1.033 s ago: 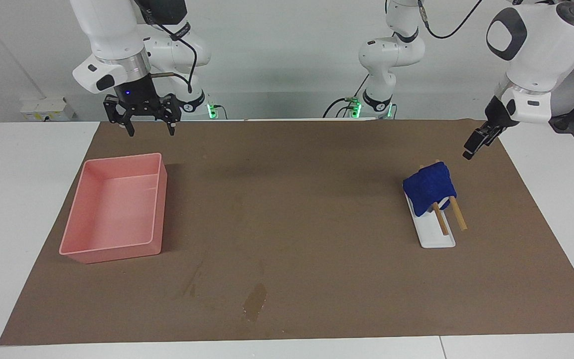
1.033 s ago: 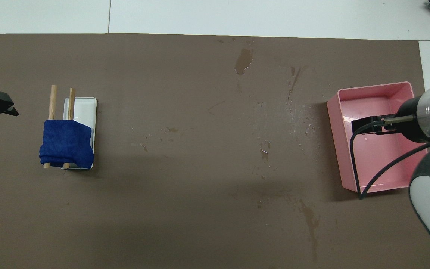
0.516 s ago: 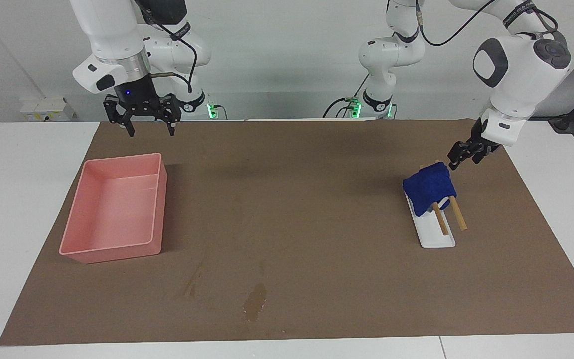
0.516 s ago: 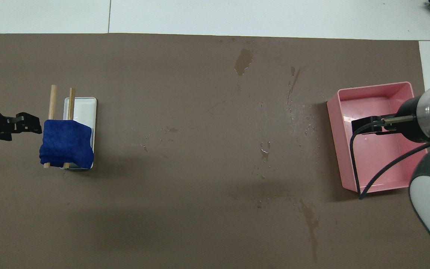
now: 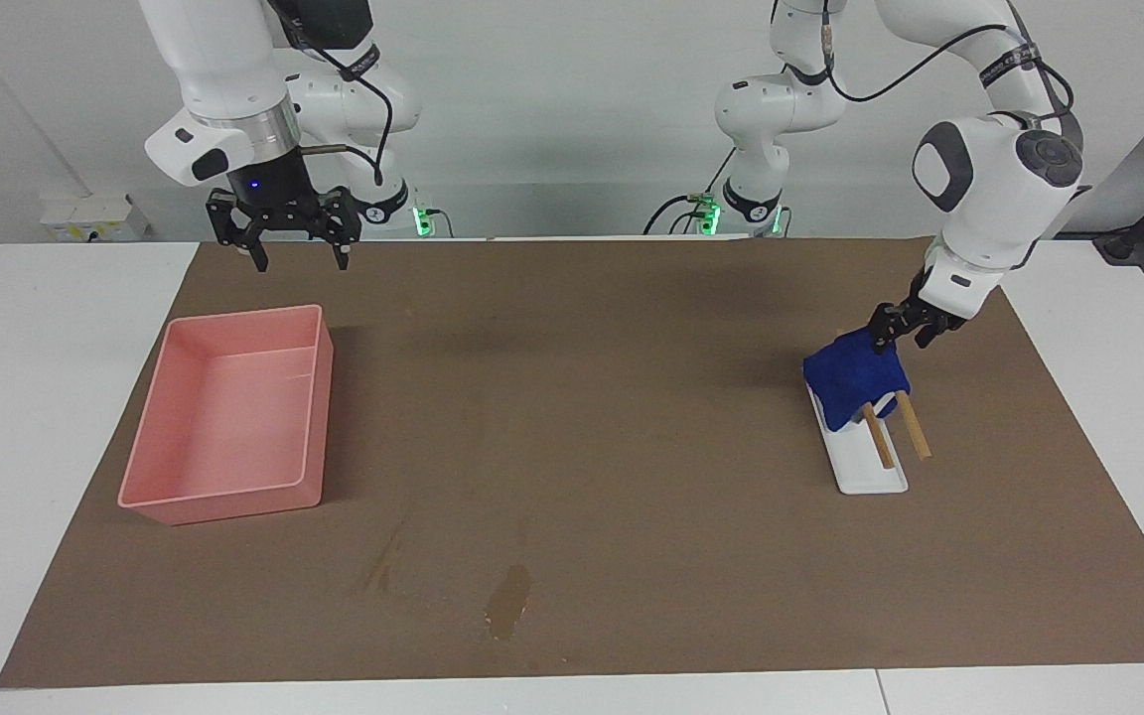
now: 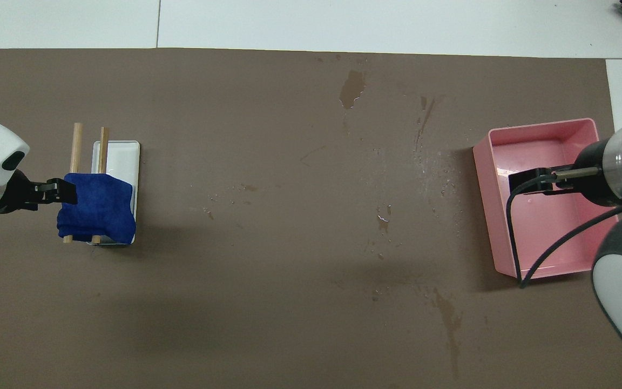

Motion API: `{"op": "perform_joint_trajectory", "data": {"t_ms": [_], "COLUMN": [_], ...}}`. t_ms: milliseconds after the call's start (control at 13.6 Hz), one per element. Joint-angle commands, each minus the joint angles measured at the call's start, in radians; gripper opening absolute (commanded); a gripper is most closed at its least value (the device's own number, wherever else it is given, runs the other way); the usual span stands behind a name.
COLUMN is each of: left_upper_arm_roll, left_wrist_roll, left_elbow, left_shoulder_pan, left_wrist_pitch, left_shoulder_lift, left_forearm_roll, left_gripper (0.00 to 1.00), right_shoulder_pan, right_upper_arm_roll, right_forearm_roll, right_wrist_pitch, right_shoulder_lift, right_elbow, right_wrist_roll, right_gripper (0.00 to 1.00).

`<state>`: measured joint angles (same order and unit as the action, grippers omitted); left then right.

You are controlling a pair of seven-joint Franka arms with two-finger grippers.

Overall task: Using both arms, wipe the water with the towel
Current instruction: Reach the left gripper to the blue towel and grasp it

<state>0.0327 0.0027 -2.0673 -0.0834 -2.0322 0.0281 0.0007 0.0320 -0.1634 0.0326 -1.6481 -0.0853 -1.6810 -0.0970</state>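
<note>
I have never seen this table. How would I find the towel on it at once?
Start at the brown mat and go to the left arm's end of the table, where a white stand holds two wooden sticks. The towel is draped over those sticks: a small deep-blue cloth, the only blue thing there.

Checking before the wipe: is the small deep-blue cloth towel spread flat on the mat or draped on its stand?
Draped. The deep-blue cloth towel hangs folded over the two wooden sticks of the white stand, off the brown mat.
</note>
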Motion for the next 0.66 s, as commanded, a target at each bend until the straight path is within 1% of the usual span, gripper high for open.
{"op": "perform_joint_trajectory", "data": {"t_ms": [0,148,443,516,590], "left_upper_arm_roll": [0.001,0.001,0.001,0.001,0.001], "left_wrist_roll": [0.04,0.039,0.039,0.04,0.042], "left_elbow": [-0.022,-0.028,-0.054,-0.056,-0.056], "left_shoulder_pan": [-0.006,0.002,0.004,0.004,0.002], "left_wrist_pitch": [-0.034,-0.036,-0.094,-0.095,-0.094], "left_shoulder_lift": [0.006,0.006,0.006,0.006,0.006], "left_forearm_roll": [-0.016,-0.016,-0.016,-0.016,-0.016], "left_gripper": [0.66,0.66,0.65,0.63,0.57], "right_shoulder_pan": [0.014,0.012,0.012,0.012,0.012], "right_upper_arm_roll": [-0.004,-0.005,-0.005,-0.005,-0.005], "right_forearm_roll": [-0.017,-0.017,-0.017,-0.017,-0.017], "right_wrist_pitch": [-0.006,-0.006,-0.007,-0.009,-0.007], "right_shoulder_lift": [-0.024,-0.024,-0.024,-0.024,-0.024], "right_elbow": [-0.025,-0.025,-0.023,-0.023,-0.025], "right_wrist_roll": [0.013,0.013,0.014,0.014,0.014], "right_gripper": [1.0,1.0,1.0,1.0,1.0]}}
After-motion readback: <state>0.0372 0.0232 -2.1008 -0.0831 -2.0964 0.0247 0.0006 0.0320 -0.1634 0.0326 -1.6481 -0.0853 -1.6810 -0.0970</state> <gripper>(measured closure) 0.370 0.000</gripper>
